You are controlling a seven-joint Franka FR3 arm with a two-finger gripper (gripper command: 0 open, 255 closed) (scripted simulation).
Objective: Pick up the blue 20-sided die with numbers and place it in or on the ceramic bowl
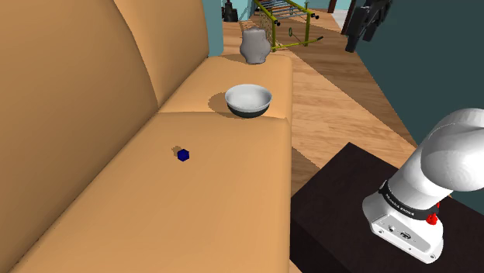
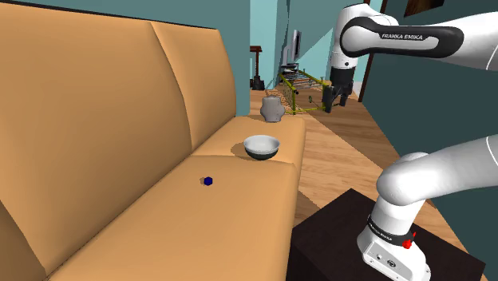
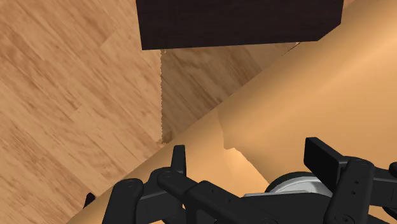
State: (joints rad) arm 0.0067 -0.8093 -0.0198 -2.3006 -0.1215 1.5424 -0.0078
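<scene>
A small dark blue die (image 1: pixel 183 154) (image 2: pixel 208 181) lies on the tan sofa seat, on the near cushion. A white bowl with a dark base (image 1: pixel 248 99) (image 2: pixel 262 147) stands on the far cushion, close to the seat's front edge. My black gripper (image 1: pixel 355 39) (image 2: pixel 335 101) hangs high over the wooden floor, off the sofa and far from the die. In the wrist view the gripper (image 3: pixel 251 156) is open, its fingers (image 3: pixel 178 159) wide apart with nothing between them, and the bowl's rim (image 3: pixel 299 184) peeks out behind the hand.
A grey lumpy vase (image 1: pixel 254 46) (image 2: pixel 272 108) stands at the far end of the sofa seat. The dark stand (image 1: pixel 349 209) (image 3: pixel 242 22) sits close beside the sofa's front. A yellow-green wire rack (image 2: pixel 303 84) stands on the floor farther back.
</scene>
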